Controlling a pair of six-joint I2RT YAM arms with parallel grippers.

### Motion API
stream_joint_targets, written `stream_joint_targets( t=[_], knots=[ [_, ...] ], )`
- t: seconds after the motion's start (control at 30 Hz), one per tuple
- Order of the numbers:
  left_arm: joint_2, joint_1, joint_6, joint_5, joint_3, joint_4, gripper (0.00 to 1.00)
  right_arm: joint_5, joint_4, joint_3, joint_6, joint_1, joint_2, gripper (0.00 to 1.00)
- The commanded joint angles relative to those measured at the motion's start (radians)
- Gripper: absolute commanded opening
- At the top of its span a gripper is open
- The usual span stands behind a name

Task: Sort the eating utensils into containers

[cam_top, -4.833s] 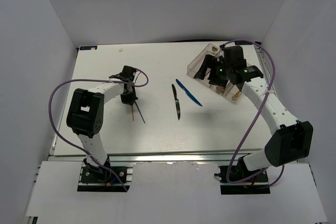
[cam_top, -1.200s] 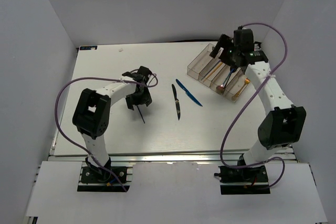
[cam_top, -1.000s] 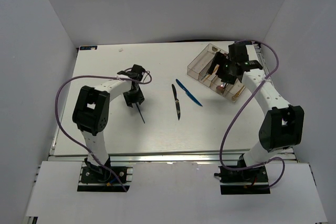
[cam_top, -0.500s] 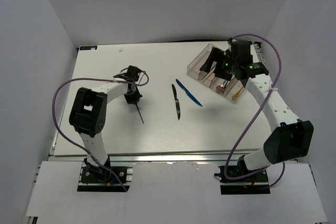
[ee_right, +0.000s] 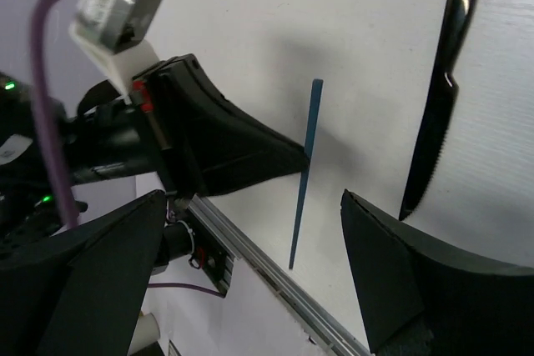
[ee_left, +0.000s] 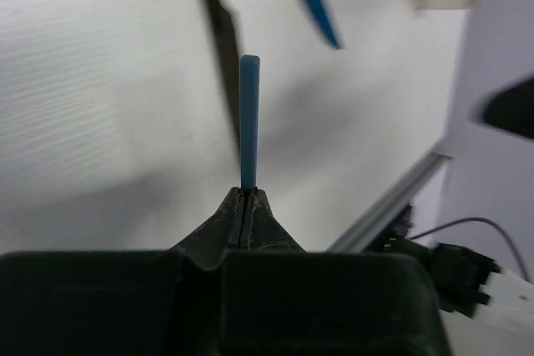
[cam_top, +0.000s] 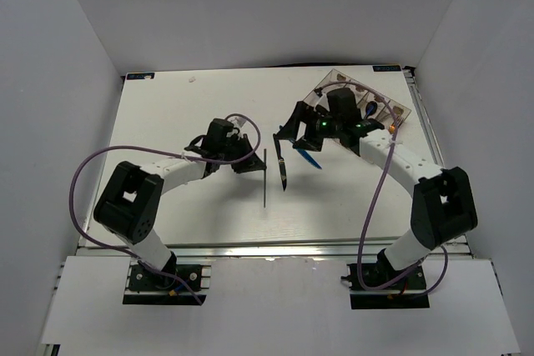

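While the left pincer (ee_left: pixel 248 199) clamps a slim, straight chopstick (ee_left: pixel 249 118), the right pincer (cam_top: pixel 300 136) gapes wide near the glossy black knife (cam_top: pixel 282 166).

From this wrist, the right gripper (ee_right: pixel 250 206) showed its two dark fingers (ee_right: pixel 92 281) spread wide at the lower corners, nothing between them but white table (ee_right: pixel 250 22). Beyond them the black left gripper (ee_right: pixel 294 156) reached in from the left, its jaws drawn to a point and pinched on a slim bluish chopstick (ee_right: pixel 313 114) partway along its length. The stick ran up and down the view, its lower end near the metal rail (ee_right: pixel 275 285) at the table's edge. A glossy black knife (ee_right: pixel 440 97) with a serrated edge lay to the right, apart from the stick. A purple cable (ee_right: pixel 46 81) curved past a small white block (ee_right: pixel 117 10).
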Motion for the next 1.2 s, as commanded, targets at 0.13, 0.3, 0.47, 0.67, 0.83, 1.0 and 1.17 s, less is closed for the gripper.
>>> stream_joint_targets(
  t=[0.13, 0.3, 0.47, 0.67, 0.83, 1.0, 1.17],
  knots=[
    [-0.054, -0.036, -0.193, 0.162, -0.026, 0.355, 0.0, 0.027, 0.087, 0.044, 0.04, 0.063, 0.111, 0.89],
    [-0.056, -0.048, -0.229, 0.179, -0.003, 0.396, 0.0, 0.096, 0.058, 0.053, 0.006, 0.088, 0.139, 0.89],
    [-0.059, -0.057, -0.252, 0.193, 0.005, 0.43, 0.0, 0.129, 0.044, 0.069, -0.029, 0.089, 0.158, 0.82],
    [-0.056, -0.06, -0.247, 0.185, 0.003, 0.418, 0.0, 0.159, 0.058, 0.078, -0.024, 0.088, 0.138, 0.78],
    [-0.053, -0.06, -0.227, 0.168, 0.002, 0.382, 0.0, 0.184, 0.092, 0.066, -0.015, 0.077, 0.104, 0.77],
    [-0.068, -0.06, -0.217, 0.16, 0.003, 0.369, 0.0, 0.15, 0.096, 0.078, -0.011, 0.059, 0.125, 0.58],
    [-0.064, -0.06, -0.218, 0.157, 0.013, 0.37, 0.0, 0.1, 0.108, 0.073, -0.001, 0.063, 0.142, 0.34]
  ],
)
